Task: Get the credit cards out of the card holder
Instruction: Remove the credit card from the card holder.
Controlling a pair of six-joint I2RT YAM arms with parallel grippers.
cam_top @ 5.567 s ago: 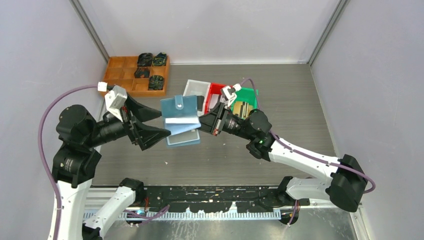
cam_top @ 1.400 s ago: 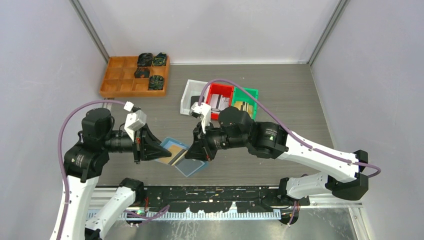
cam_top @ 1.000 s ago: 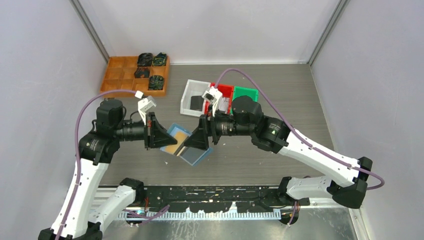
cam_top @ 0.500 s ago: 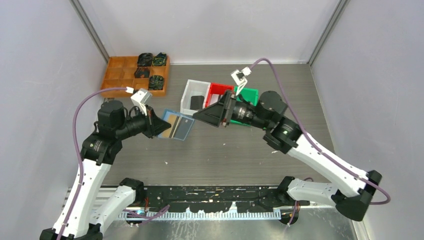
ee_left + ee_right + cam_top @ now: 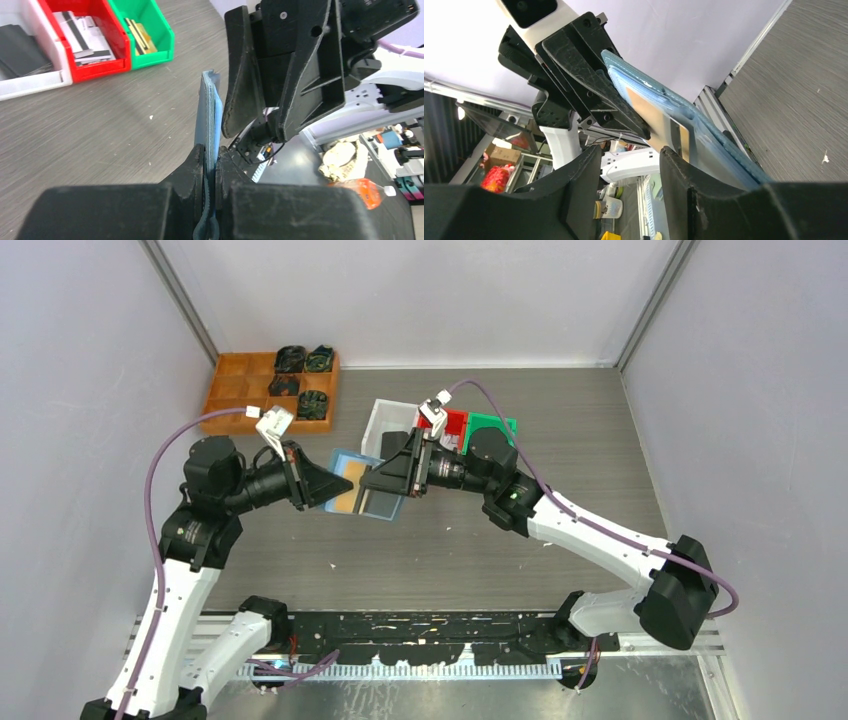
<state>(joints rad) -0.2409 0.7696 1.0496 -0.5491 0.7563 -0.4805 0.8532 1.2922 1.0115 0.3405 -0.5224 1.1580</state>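
The left gripper (image 5: 322, 485) is pinching the blue card holder (image 5: 209, 115) upright in the air over the middle of the table (image 5: 560, 440), while the right gripper (image 5: 630, 152) is holding its jaws spread beside a tan card (image 5: 651, 117) sitting inside it, so the pulling is probably yet to come.

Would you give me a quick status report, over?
Left gripper shut on card holder, held aloft. Right gripper open, fingers near the credit card. Nothing blocking.

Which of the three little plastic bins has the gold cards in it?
The green bin, at the end of the row, holds the gold cards. The red bin has pale striped cards, the white bin something dark.
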